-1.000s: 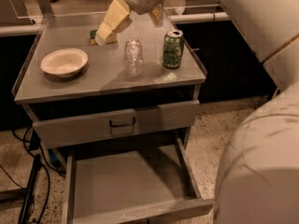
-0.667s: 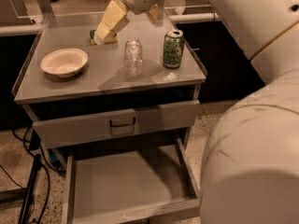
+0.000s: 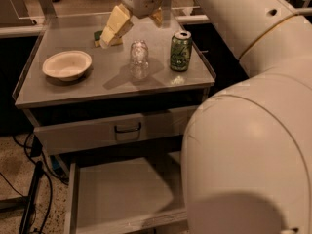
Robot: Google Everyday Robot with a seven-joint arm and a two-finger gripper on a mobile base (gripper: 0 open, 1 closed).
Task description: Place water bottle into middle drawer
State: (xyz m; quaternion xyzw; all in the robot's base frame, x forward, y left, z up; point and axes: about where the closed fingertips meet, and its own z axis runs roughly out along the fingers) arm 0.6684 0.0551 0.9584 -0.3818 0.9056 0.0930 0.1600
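The robot's pale arm (image 3: 253,145) fills the right side and reaches over the far part of the worktop (image 3: 73,89). Below it, the middle drawer (image 3: 122,194) is pulled out toward the near side, its bottom bare. The gripper (image 3: 132,28) hovers with its 2 fingers spread, holding nothing. The water bottle (image 3: 139,59) stands upright on the worktop, just nearer than the gripper and roughly centred on its gap, left of the green can (image 3: 181,51).

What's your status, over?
Gripper open, hovering above water bottle. Bottle upright on cabinet top, not grasped. Middle drawer pulled open below. Green can beside bottle, apart.
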